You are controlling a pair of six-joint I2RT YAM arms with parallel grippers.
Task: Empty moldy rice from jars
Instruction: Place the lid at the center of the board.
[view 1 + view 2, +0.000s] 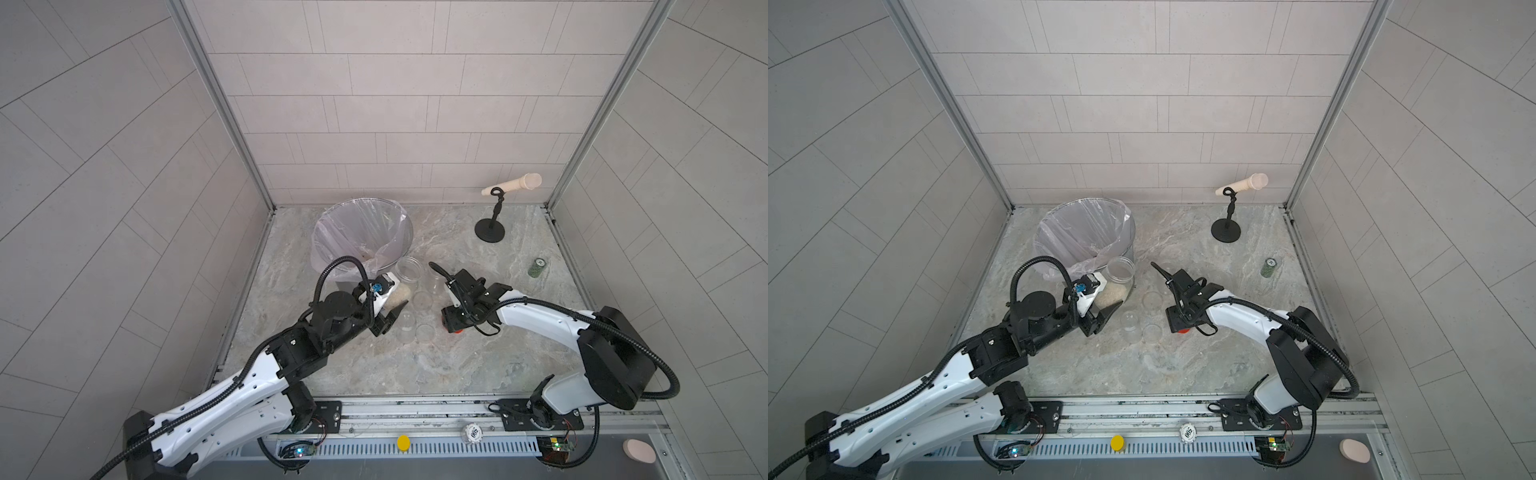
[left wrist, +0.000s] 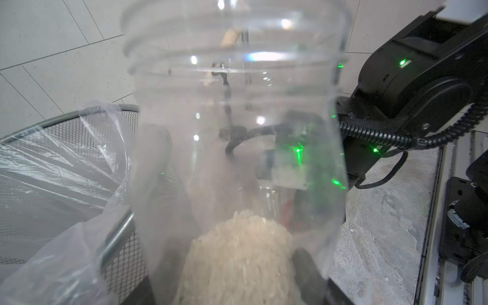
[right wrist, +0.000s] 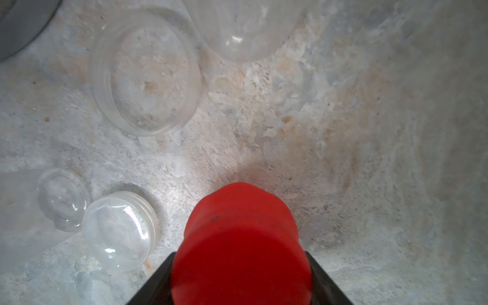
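Note:
My left gripper (image 1: pixel 392 301) (image 2: pixel 237 277) is shut on a clear open jar (image 1: pixel 405 274) (image 1: pixel 1119 272) (image 2: pixel 237 118), held tilted beside the bin. The moldy rice (image 1: pixel 402 295) (image 1: pixel 1112 296) (image 2: pixel 240 258) lies heaped at the jar's base end, between my fingers. My right gripper (image 1: pixel 453 324) (image 3: pixel 240 280) points down at the table, shut on a red lid (image 1: pixel 456 331) (image 3: pixel 240 237). A second clear jar (image 1: pixel 436 282) (image 3: pixel 243 23) stands empty by the right gripper. A third jar (image 1: pixel 405 326) (image 3: pixel 52 203) stands upright.
The metal mesh bin (image 1: pixel 359 201) (image 1: pixel 1084 201) (image 2: pixel 66 116) with a plastic liner stands at the back left. Two clear lids (image 1: pixel 422 301) (image 3: pixel 145 76) (image 3: pixel 120 232) lie between the arms. A black stand (image 1: pixel 490 230) and a dark green cylinder (image 1: pixel 539 267) are at the right.

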